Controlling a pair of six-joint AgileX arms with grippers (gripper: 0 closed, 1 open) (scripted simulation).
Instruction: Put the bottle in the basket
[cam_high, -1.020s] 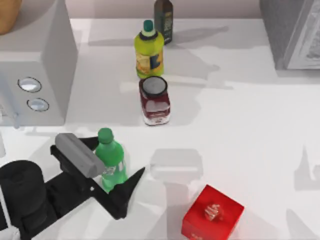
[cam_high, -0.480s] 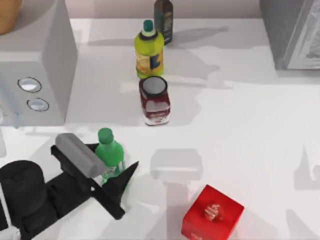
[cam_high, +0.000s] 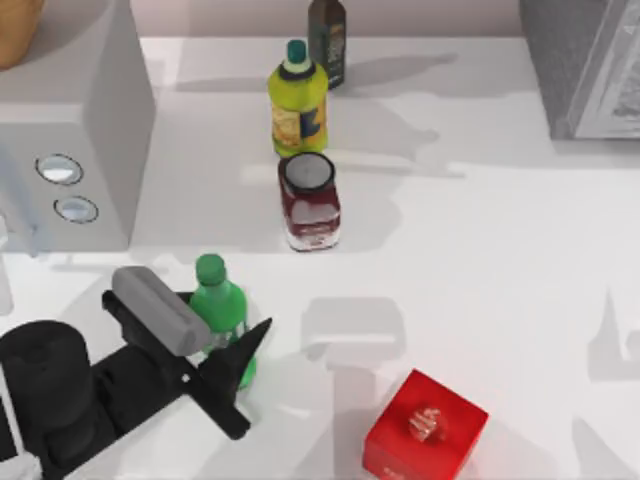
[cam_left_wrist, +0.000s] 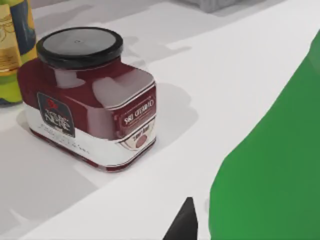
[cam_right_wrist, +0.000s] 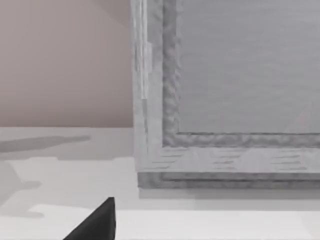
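Note:
The small bright green bottle (cam_high: 214, 292) stands upright at the table's front left, and its green side (cam_left_wrist: 270, 165) looms close in the left wrist view. My left gripper (cam_high: 213, 326) is shut on the bottle's lower body, with one dark finger (cam_high: 243, 348) pressed against its right side and the other under the grey wrist camera (cam_high: 158, 308). The tan basket (cam_high: 14, 30) shows partly at the far left corner, on top of a grey appliance (cam_high: 70, 120). My right gripper (cam_right_wrist: 96, 224) is a dark tip facing a grey box (cam_right_wrist: 235, 100).
A dark red jar (cam_high: 309, 201) stands behind the bottle, and it shows again as the red jar (cam_left_wrist: 90, 110) up close. Farther back are a yellow-green bottle (cam_high: 298, 100) and a dark bottle (cam_high: 327, 38). A red box (cam_high: 425, 425) sits front right. A grey box (cam_high: 585, 65) fills the far right corner.
The left gripper's fingers have closed in from wide apart onto the green bottle, the right-hand finger sliding left against it. The bottle has barely shifted.

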